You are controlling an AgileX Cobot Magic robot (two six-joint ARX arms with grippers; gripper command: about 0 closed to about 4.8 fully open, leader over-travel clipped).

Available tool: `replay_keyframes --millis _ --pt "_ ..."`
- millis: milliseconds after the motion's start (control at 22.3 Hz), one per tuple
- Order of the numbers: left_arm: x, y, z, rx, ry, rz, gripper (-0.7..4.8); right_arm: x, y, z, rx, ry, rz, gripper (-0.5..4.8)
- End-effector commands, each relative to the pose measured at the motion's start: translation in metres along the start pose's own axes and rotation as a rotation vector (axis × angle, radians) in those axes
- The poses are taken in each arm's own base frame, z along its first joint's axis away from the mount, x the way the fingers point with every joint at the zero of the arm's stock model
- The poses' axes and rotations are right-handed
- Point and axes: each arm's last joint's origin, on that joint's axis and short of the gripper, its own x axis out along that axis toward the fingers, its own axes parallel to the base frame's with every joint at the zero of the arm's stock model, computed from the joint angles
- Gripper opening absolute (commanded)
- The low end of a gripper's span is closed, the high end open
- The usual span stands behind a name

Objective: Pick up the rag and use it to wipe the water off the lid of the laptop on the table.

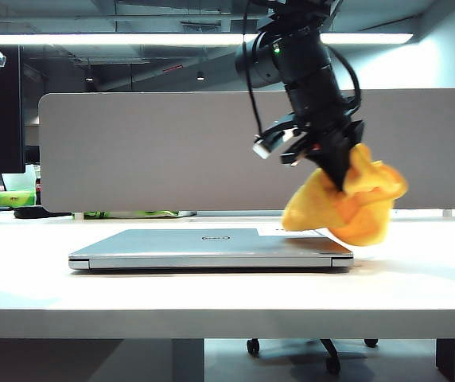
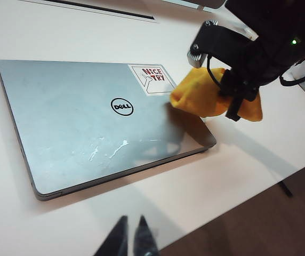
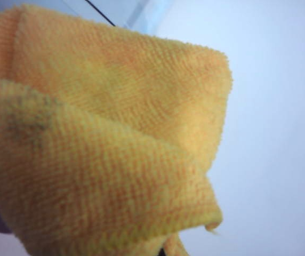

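Folded orange-yellow cloth fills much of the right wrist view: the rag (image 3: pixel 104 144) is seen at very close range, its woven texture clear, with a faint grey smudge on one fold. In the exterior view the rag (image 1: pixel 347 203) is held off the table, bunched into loose folds, pinched by the right gripper (image 1: pixel 340 179), whose jaws are pressed tight on the cloth. From the laptop's logo, the rag hangs toward 3 o'clock in that view, over the right end of the laptop (image 1: pixel 211 248); its lowest fold appears level with the lid's right corner, though contact cannot be judged.

The laptop is shown closed and flat on the white table (image 1: pixel 418 278), in front of a grey divider panel (image 1: pixel 148 151). In the left wrist view the lid (image 2: pixel 72 122) is seen with its dark oval logo (image 2: pixel 122 107) near the middle and a white sticker with red print (image 2: pixel 152 79) at about 1 o'clock from the logo. Pale streaks of water (image 2: pixel 112 150) are visible on the lid at about 6 o'clock from the logo. The rag (image 2: pixel 203 96) sits just beside the sticker, at 3 o'clock from the logo.

The left gripper (image 2: pixel 132 234) is held above the table, well apart from the laptop; its dark fingertips (image 2: pixel 119 237) are pressed close together, pinching nothing.
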Motion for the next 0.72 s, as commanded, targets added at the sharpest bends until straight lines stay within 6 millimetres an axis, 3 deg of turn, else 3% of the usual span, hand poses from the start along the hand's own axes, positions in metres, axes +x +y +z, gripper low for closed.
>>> replay_keyframes --millis 45,449,629,719 --pt "-0.001 -0.001 0.002 0.012 -0.013 -0.006 0.22 0.001 0.008 0.005 0.012 -0.025 0.027 -0.08" --pt "-0.001 -0.001 0.002 0.013 -0.013 -0.006 0.22 0.047 -0.003 -0.007 0.018 0.111 0.023 -0.08" --pt "-0.001 -0.001 0.002 0.013 -0.013 -0.006 0.22 0.07 -0.02 -0.027 0.026 0.231 0.018 -0.08" --pt "-0.001 -0.001 0.002 0.013 -0.013 -0.006 0.22 0.068 -0.031 -0.033 0.061 0.235 0.016 -0.08"
